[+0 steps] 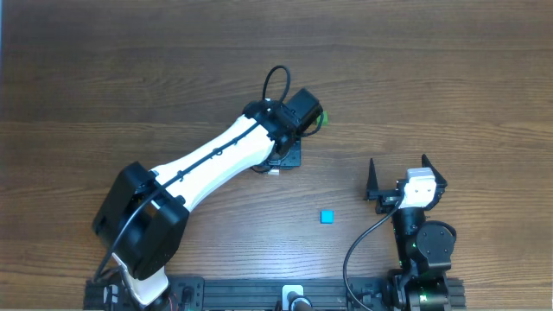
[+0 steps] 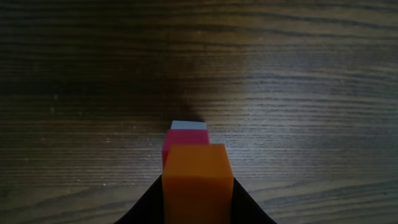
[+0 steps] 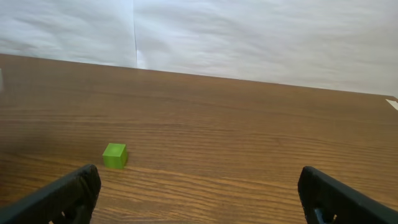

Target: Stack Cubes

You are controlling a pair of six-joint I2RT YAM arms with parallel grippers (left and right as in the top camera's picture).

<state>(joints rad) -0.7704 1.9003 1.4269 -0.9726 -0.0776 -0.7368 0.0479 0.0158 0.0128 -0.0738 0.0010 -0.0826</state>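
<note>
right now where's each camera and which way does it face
Top: overhead, facing down; left arm, right arm, blue cube.
Left wrist: facing down on a red cube; left end effector holds orange cube.
Right wrist: low, facing across the table; right end effector open.
Top and right wrist share the green cube.

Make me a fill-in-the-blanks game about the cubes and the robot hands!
The left hand grips the ____ cube. Below it sits a ____ cube on a white cube. The right hand has its fingers ____. The cube nearest the right arm's base is ____.
Missing words: orange, red, open, blue.
</note>
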